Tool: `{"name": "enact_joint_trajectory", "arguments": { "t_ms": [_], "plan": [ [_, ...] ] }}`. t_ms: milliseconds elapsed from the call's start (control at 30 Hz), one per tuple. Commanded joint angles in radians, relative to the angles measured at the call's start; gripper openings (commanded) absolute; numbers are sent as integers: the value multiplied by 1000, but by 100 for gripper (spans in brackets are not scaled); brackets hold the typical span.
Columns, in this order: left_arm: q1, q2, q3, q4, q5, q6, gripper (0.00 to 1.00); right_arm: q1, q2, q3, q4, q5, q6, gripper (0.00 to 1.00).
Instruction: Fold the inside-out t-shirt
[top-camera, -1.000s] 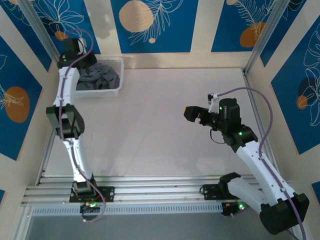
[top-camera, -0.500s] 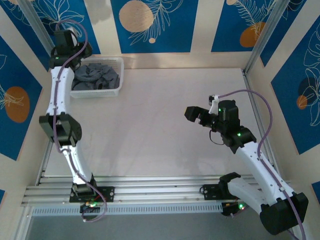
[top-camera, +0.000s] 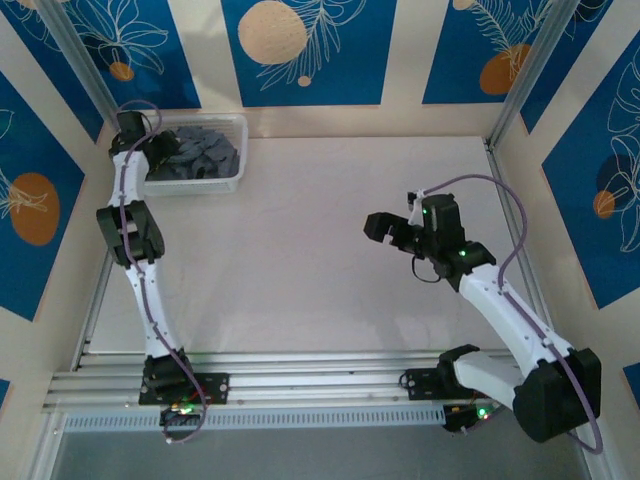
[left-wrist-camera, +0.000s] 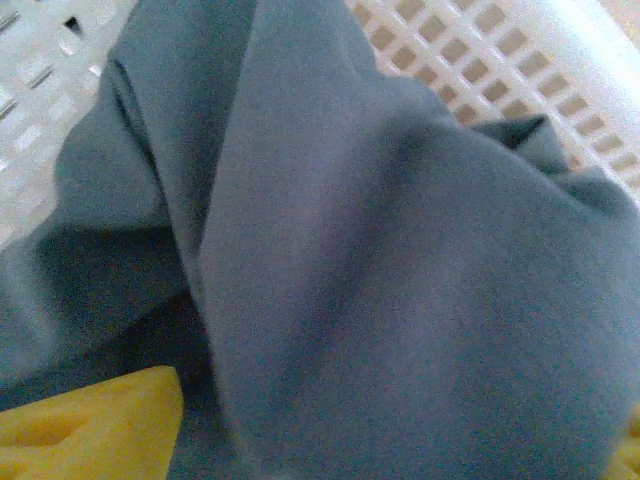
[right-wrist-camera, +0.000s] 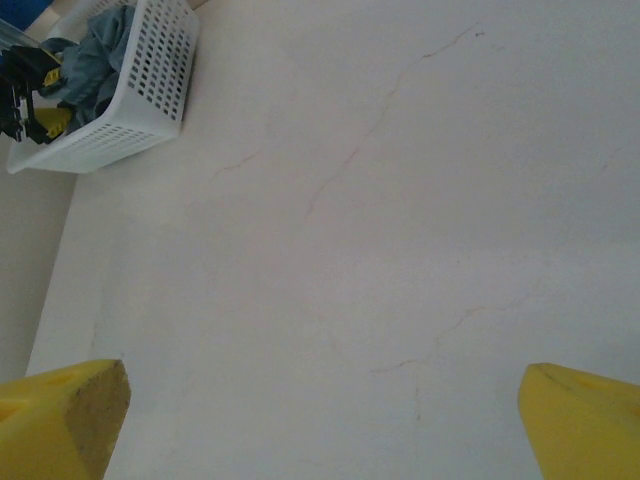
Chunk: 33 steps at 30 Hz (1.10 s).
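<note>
The inside-out t-shirt (top-camera: 200, 152) is a crumpled slate-grey heap inside the white basket (top-camera: 225, 185) at the table's far left corner. My left gripper (top-camera: 150, 150) reaches down into the basket's left end. In the left wrist view the t-shirt (left-wrist-camera: 400, 250) bulges up between the yellow fingertips (left-wrist-camera: 100, 420), which stand wide apart; that gripper (left-wrist-camera: 365, 440) is open and pressed into the cloth. My right gripper (top-camera: 385, 228) hovers open over bare table at mid-right, nothing between its fingers (right-wrist-camera: 320, 420). It looks toward the distant basket (right-wrist-camera: 150, 90) and t-shirt (right-wrist-camera: 95, 60).
The basket's perforated wall (left-wrist-camera: 500, 50) rises close behind the fabric. Patterned blue-and-cream walls enclose the table on three sides. A metal rail (top-camera: 300, 385) runs along the near edge by the arm bases. The white tabletop (top-camera: 320, 270) lies between the two arms.
The left gripper has opened and sunk from above the basket into it. The t-shirt heap, already in the basket earlier, has hardly changed. The right arm shifted slightly.
</note>
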Motion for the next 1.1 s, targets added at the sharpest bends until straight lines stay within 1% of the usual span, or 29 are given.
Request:
{"name": "enact_joint_trajectory", "arguments": {
  "t_ms": [0, 33, 100, 200, 300, 367, 467, 600, 633, 700, 800, 900, 933, 967, 1000, 1033, 1067],
  "plan": [
    [2, 30, 109, 1, 106, -15, 11, -4, 25, 74, -3, -18, -20, 100],
    [2, 20, 110, 5, 134, -13, 0, -3, 31, 80, -4, -22, -12, 100],
    [1, -21, 109, -2, 203, -21, 0, 1, 33, 84, 1, -33, 8, 99],
    [-15, -138, 109, 0, 331, -69, 0, 9, 21, 73, 18, -39, 40, 99],
    [-64, -294, 109, 49, 421, -138, 0, 16, -6, 55, 37, -44, 79, 99],
    [-122, -414, 112, 72, 449, -167, 0, 20, -38, 46, 42, -51, 104, 98],
    [-217, -578, 112, 63, 462, -161, 0, 23, -99, 22, 51, -43, 118, 98],
    [-335, -743, 82, 15, 417, -98, 0, 22, -187, -5, 52, -1, 114, 99],
    [-364, -781, 47, 7, 387, -65, 0, 20, -205, -12, 54, 5, 111, 99],
    [-404, -855, -81, 13, 336, -31, 0, 15, -235, -21, 56, 14, 106, 99],
    [-439, -984, -387, 110, 287, -9, 0, 6, -262, -31, 46, 15, 108, 99],
    [-466, -1094, -685, 204, 207, 11, 0, -5, -283, -53, 39, 5, 118, 99],
    [-474, -1127, -784, 226, 178, 17, 8, -10, -287, -59, 38, -3, 123, 99],
    [-479, -1159, -883, 249, 144, 20, 22, -14, -291, -64, 33, -13, 129, 99],
    [-480, -1183, -972, 266, 113, 16, 33, -17, -293, -65, 27, -22, 131, 99],
    [-481, -1207, -1063, 284, 84, 9, 41, -19, -293, -64, 18, -30, 129, 99],
    [-481, -1228, -1137, 292, 61, 11, 48, -20, -294, -61, 4, -32, 122, 99]
  ]
}}
